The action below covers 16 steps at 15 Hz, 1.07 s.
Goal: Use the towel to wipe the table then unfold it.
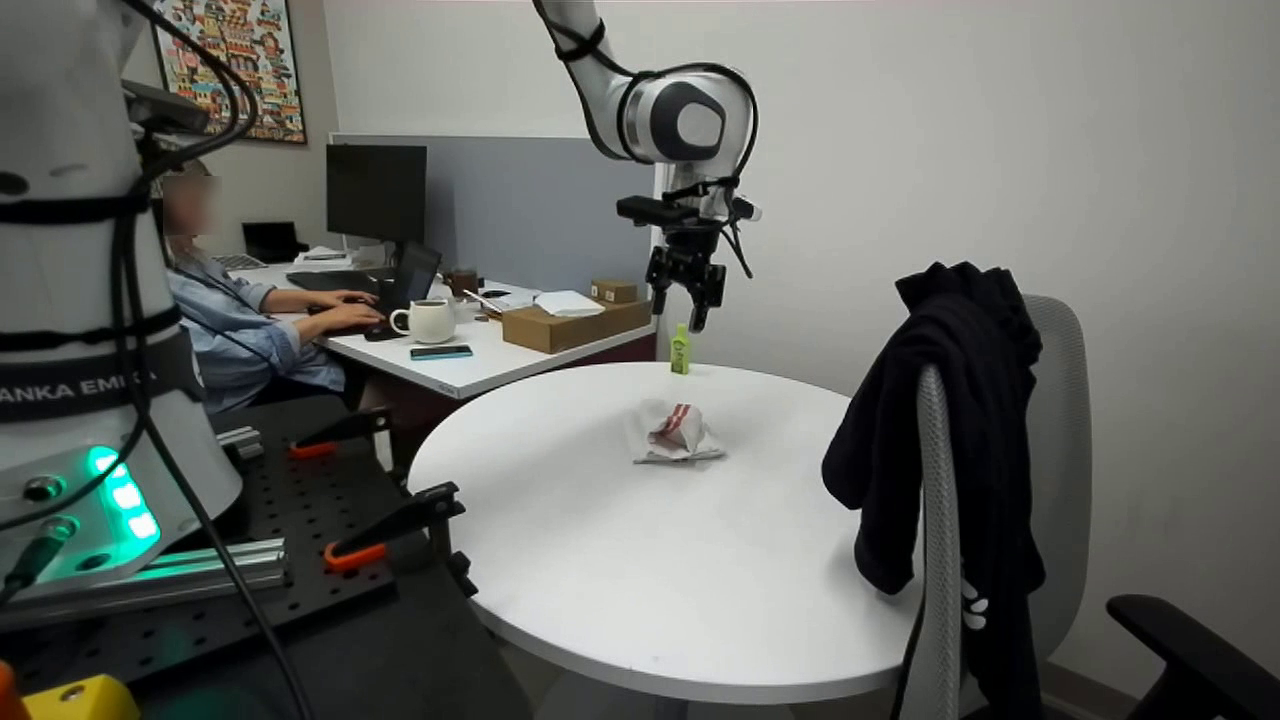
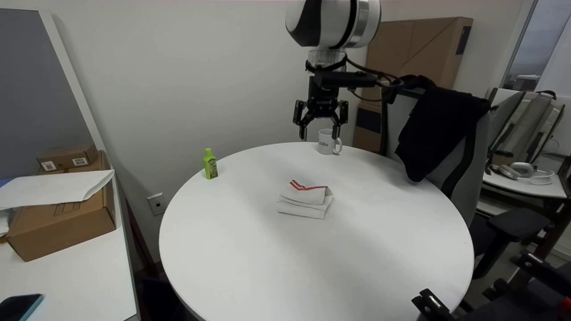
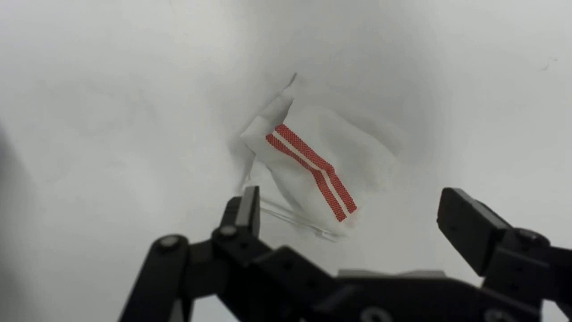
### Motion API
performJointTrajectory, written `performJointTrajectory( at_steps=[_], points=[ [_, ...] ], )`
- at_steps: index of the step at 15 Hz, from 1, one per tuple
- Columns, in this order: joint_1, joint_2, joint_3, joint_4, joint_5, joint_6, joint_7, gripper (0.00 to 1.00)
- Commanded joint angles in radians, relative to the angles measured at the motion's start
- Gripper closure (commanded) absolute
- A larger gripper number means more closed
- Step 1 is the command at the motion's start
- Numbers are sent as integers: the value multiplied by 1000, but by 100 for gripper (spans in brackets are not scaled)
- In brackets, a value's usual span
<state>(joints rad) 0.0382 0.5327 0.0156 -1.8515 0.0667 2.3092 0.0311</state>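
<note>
The towel is white with two red stripes and lies folded and slightly rumpled on the round white table. It also shows in an exterior view with its stripes on the far side, and in the wrist view. My gripper is open and empty, pointing down well above the table. It also shows in an exterior view. In the wrist view, the open fingers are in front of the towel's near edge, and one finger overlaps its lower left corner. The gripper is apart from the towel.
A green bottle stands at the table's edge; it also shows in an exterior view. A white mug stands near the rim. A chair with a black jacket adjoins the table. A person sits at a desk nearby.
</note>
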Motion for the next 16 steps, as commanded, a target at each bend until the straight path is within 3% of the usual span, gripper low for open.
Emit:
performJointTrajectory(
  at_steps=[1, 6, 16],
  points=[
    [43, 126, -30, 96, -84, 52, 60, 0],
    [56, 248, -31, 163, -108, 147, 79, 0],
    [34, 491, -6, 386, -67, 140, 57, 0]
  ],
)
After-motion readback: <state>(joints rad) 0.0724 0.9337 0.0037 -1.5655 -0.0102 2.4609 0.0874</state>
